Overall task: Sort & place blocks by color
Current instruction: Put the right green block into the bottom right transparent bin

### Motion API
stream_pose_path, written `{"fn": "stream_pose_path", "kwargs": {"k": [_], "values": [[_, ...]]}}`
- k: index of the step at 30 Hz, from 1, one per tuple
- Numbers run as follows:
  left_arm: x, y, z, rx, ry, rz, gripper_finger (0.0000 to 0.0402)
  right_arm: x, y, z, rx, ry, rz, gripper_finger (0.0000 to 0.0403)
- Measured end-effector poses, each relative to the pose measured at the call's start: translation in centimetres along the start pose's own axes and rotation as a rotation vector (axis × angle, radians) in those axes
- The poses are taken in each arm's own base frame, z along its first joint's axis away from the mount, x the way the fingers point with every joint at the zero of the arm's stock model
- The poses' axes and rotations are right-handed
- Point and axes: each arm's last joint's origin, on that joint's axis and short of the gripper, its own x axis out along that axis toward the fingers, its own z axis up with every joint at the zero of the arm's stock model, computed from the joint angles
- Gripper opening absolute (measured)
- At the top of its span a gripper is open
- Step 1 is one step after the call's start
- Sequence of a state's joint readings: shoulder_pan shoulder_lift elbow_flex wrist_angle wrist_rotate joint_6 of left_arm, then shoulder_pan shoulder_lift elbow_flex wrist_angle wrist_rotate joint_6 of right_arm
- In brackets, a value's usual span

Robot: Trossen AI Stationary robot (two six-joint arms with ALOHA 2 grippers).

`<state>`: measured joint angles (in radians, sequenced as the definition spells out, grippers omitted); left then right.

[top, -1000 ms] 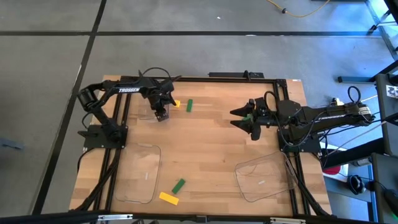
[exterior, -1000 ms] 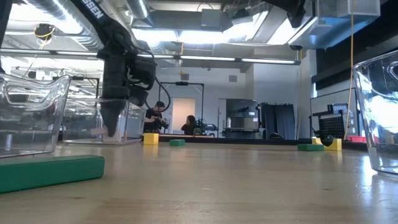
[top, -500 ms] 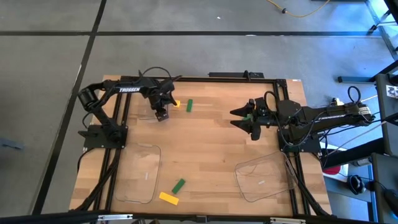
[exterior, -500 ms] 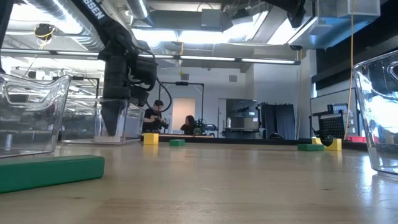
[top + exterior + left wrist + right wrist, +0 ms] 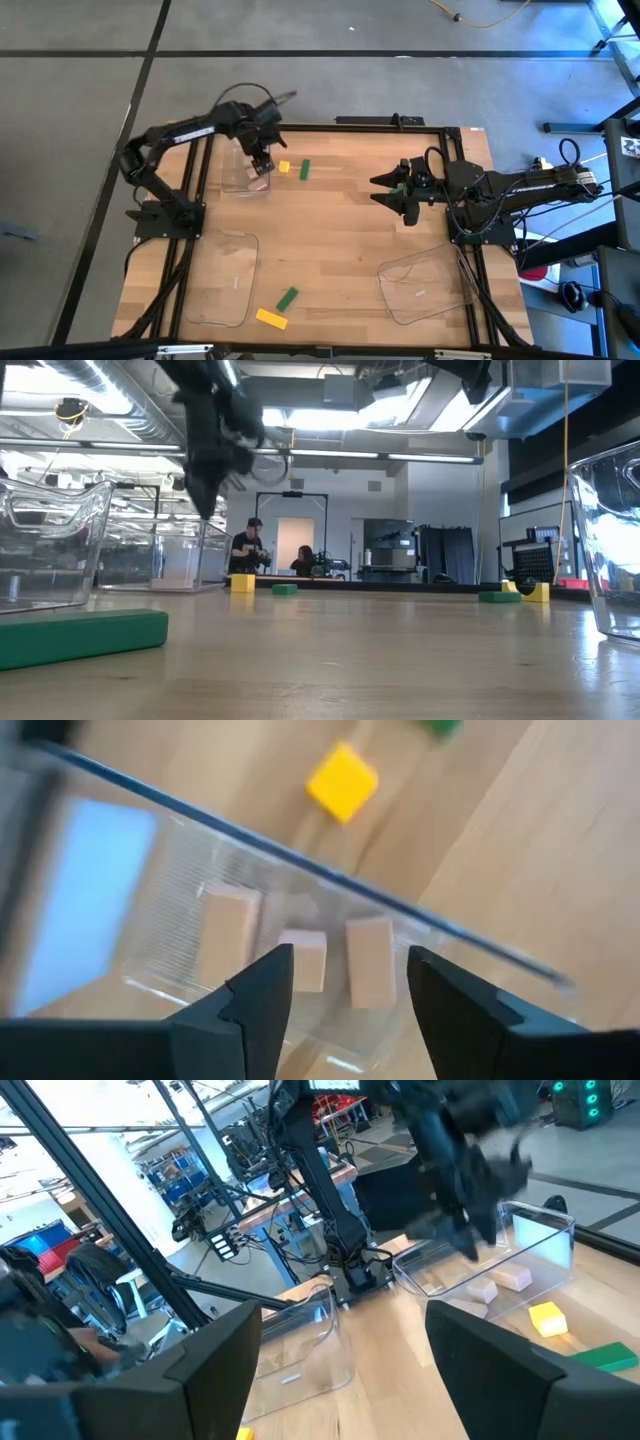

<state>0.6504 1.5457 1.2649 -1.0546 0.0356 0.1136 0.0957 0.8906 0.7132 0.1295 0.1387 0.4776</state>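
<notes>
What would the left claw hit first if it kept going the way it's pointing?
Probably the tan blocks lying in the clear tray. The left claw is open and aimed down into that tray, and its fingers frame the blocks, though depth is hard to judge.

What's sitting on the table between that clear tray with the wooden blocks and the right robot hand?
In the high view, a yellow block and a green block lie just past the tray; then bare wood up to the right hand.

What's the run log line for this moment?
left claw: open, above far-left tray | tray: three tan blocks | right claw: open, idle
</notes>
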Motion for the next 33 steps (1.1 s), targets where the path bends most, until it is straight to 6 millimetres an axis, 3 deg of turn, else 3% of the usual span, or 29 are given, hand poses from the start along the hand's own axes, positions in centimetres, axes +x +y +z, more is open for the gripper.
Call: {"fn": "stream_pose_path", "kwargs": {"k": [5, 9, 14, 17, 23, 27, 33], "values": [[-5.7, -0.8, -1.1, -0.106, -0.297, -0.033, 0.0189, 0.0, 0.0, 0.0, -0.014, 0.000, 0.000, 0.0284], [-10.1, -3.1, -3.0, -0.117, -0.626, -0.142, 0.0186, 0.0, 0.0, 0.0, -0.015, 0.000, 0.000, 0.0284], [-13.2, -6.6, -6.1, -0.068, -1.027, -0.305, 0.0186, 0.0, 0.0, 0.0, -0.015, 0.000, 0.000, 0.0284], [-13.3, -8.4, -7.7, -0.034, -1.187, -0.427, 0.0186, 0.0, 0.0, 0.0, -0.015, 0.000, 0.000, 0.0284], [-11.5, -10.8, -9.9, -0.009, -1.338, -0.651, 0.0186, 0.0, 0.0, 0.0, -0.015, 0.000, 0.000, 0.0284], [-10.4, -11.4, -10.2, -0.041, -1.361, -0.624, 0.0186, 0.0, 0.0, 0.0, -0.015, -0.001, 0.000, 0.0284], [-10.4, -11.4, -10.2, -0.043, -1.379, -0.589, 0.0186, 0.0, 0.0, 0.0, -0.015, -0.003, 0.001, 0.0284]]}}
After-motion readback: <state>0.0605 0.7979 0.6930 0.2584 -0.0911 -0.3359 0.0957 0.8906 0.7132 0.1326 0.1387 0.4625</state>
